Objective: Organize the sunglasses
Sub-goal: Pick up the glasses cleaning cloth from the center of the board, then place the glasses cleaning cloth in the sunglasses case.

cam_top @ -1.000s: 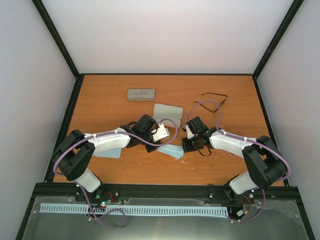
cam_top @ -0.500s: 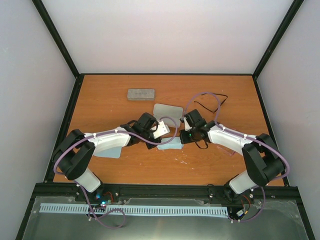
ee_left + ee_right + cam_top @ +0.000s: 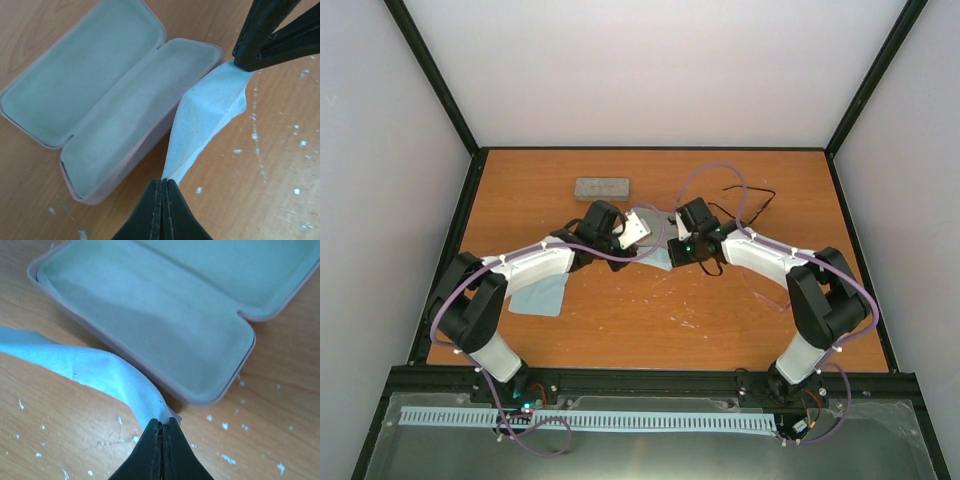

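Top view: we see the sunglasses (image 3: 760, 191) far right on the table (image 3: 620, 330), long axis roughly crosswise, beyond and right of the right gripper (image 3: 672, 250), so the right arm is nearer. Left wrist: left gripper (image 3: 162, 186) pinches the blue cloth (image 3: 210, 110) beside the open case (image 3: 100, 100). Right wrist: right gripper pinches its other end; no sunglasses visible.
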